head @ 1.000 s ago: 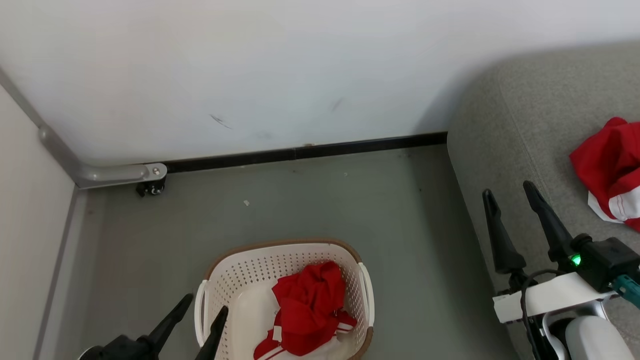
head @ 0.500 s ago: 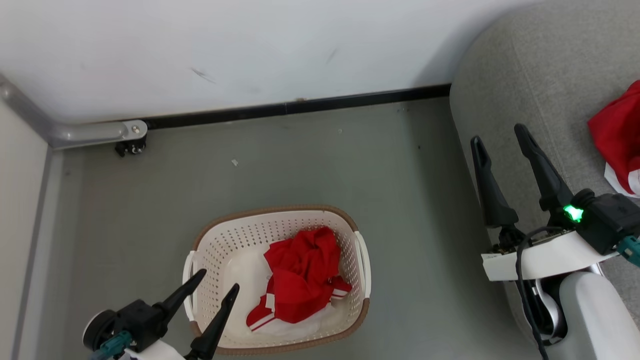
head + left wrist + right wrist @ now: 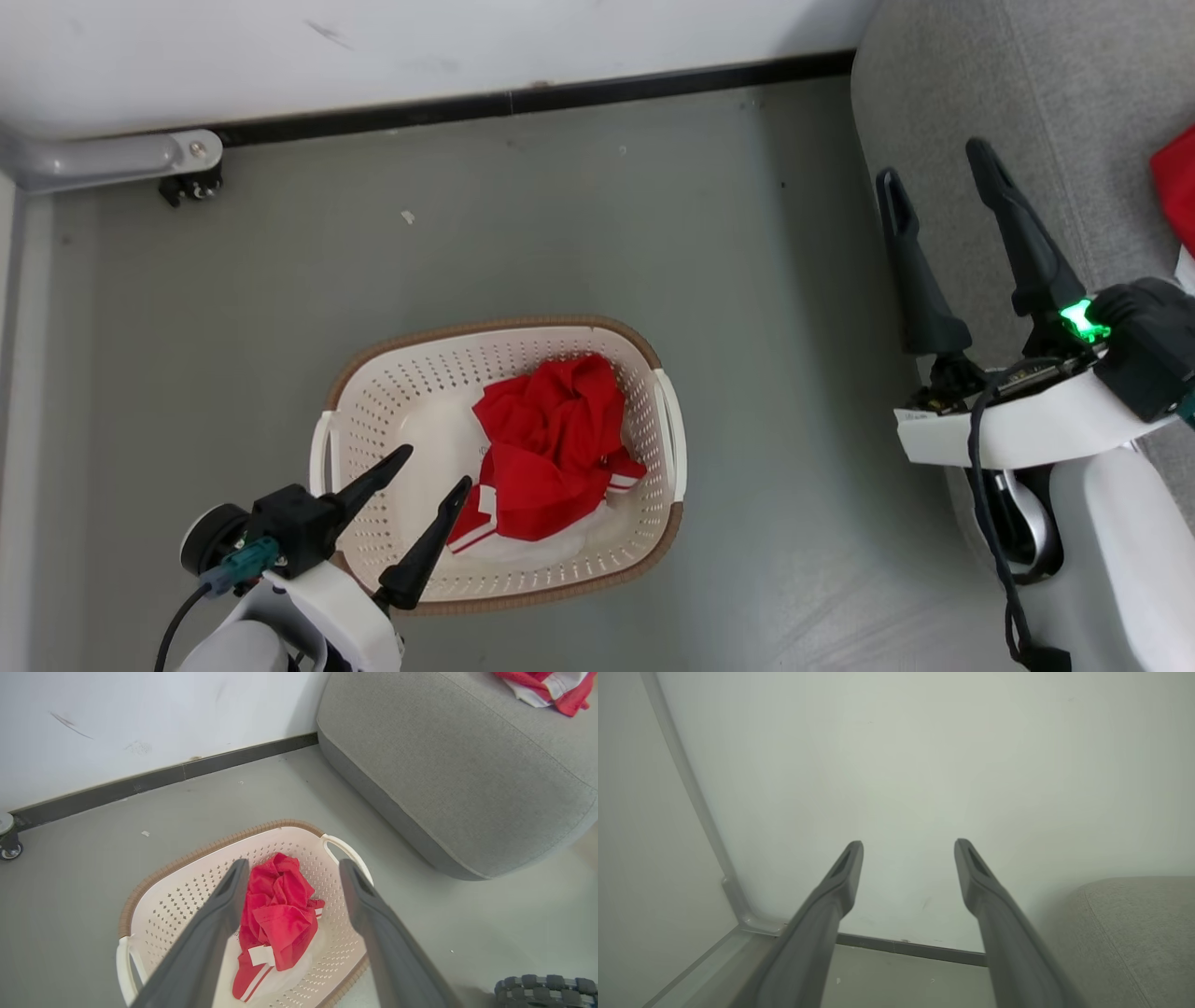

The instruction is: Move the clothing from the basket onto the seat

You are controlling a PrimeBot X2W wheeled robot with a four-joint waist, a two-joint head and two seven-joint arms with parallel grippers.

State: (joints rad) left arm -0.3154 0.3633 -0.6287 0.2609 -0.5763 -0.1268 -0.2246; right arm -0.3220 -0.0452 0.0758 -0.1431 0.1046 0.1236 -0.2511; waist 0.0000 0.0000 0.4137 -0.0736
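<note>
A crumpled heap of red clothing (image 3: 551, 446) (image 3: 276, 914) with white trim lies in the cream basket (image 3: 373, 411) (image 3: 187, 891) on the floor. My left gripper (image 3: 434, 467) (image 3: 292, 868) hovers open over the basket's near left part, just left of the heap and apart from it. The grey seat (image 3: 1055, 103) (image 3: 467, 779) (image 3: 1134, 933) stands to the right. Another red and white garment (image 3: 1178, 177) (image 3: 546, 686) rests on it. My right gripper (image 3: 934, 159) (image 3: 908, 847) is open and empty at the seat's left edge, fingers aimed at the wall.
A white wall with a dark baseboard (image 3: 523, 98) runs behind the basket. A grey metal bracket with a small caster (image 3: 187, 173) sits at the left corner. Grey floor (image 3: 766, 327) lies between basket and seat. A ribbed dark wheel (image 3: 544, 989) shows at the lower right.
The head camera has tilted down, so the basket now sits higher in the picture. My left gripper has reached further over the basket. Both grippers stay open.
</note>
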